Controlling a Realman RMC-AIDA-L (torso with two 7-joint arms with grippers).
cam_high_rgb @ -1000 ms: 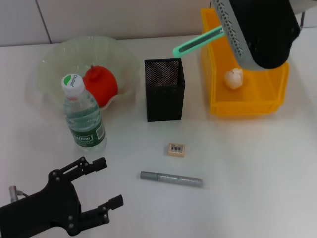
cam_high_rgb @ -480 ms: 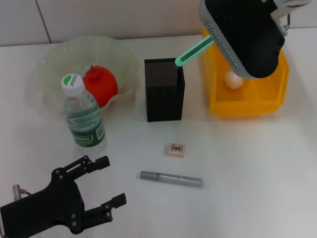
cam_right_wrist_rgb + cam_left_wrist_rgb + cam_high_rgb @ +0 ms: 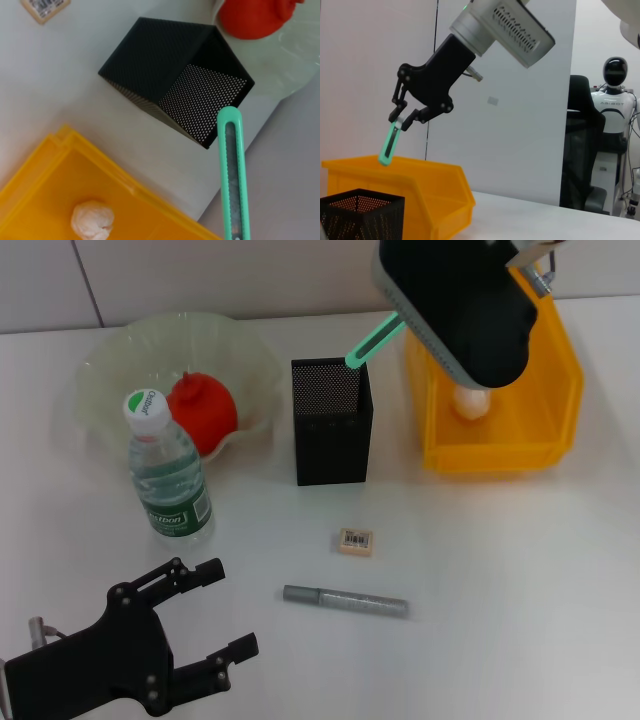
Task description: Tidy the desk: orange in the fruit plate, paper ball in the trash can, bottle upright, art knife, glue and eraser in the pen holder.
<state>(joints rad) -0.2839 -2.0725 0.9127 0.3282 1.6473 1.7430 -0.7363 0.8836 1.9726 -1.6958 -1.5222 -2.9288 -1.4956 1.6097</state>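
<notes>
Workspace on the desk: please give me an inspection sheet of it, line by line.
Surface: white desk.
Job's things: orange in fruit plate; paper ball in trash can; bottle upright; eraser and glue lying on desk; pen holder empty.
Clutter: nothing seen.
Grippers: right gripper holds art knife tilted above pen holder; left gripper open, low over the near desk.
Cables: nothing seen.
Surroundings: white humanoid robot behind.

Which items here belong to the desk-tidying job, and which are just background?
Job items: orange in fruit plate; paper ball in trash can; bottle upright; art knife held by right gripper above pen holder; glue, eraser on desk.

Background: humanoid robot, chair.
</notes>
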